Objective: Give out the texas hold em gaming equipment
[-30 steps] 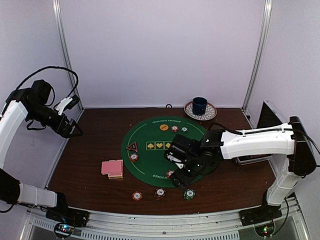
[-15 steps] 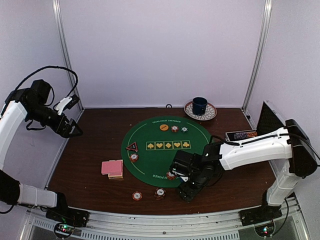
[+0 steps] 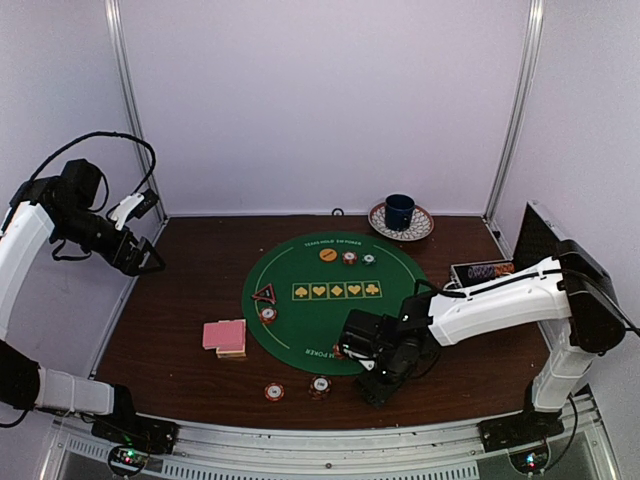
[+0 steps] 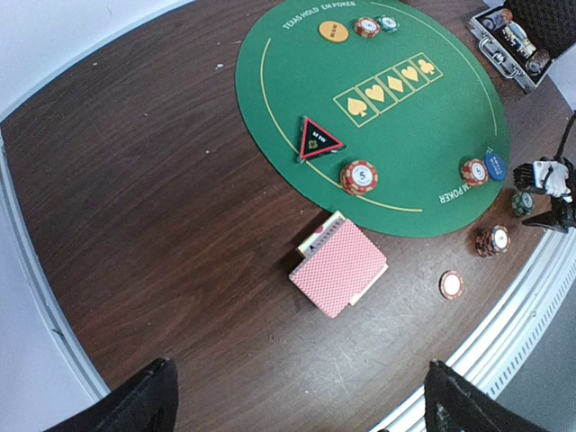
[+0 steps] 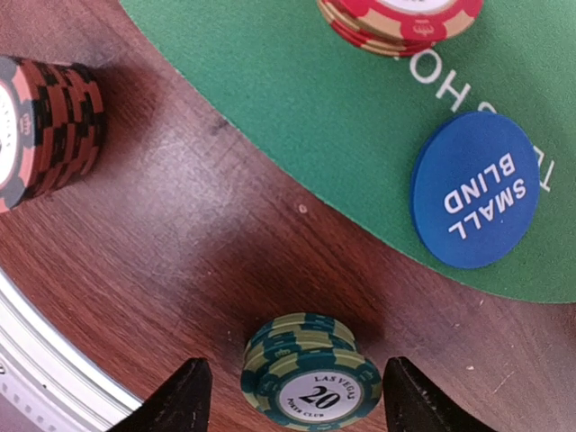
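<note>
Since a second ago your right gripper (image 5: 295,400) has swung off the green mat (image 5: 270,99) to the table's (image 5: 171,225) near edge, with its fingers drawing inward. They now stand spread on either side of the green chip stack (image 5: 310,378), touching neither side. The stack sits on bare wood just off the mat's rim, near the blue disc (image 5: 475,189). Centre the stack, go low enough to catch the bottom chip, and close slowly. Your left gripper (image 3: 143,258) hangs wide open above the left edge.
</note>
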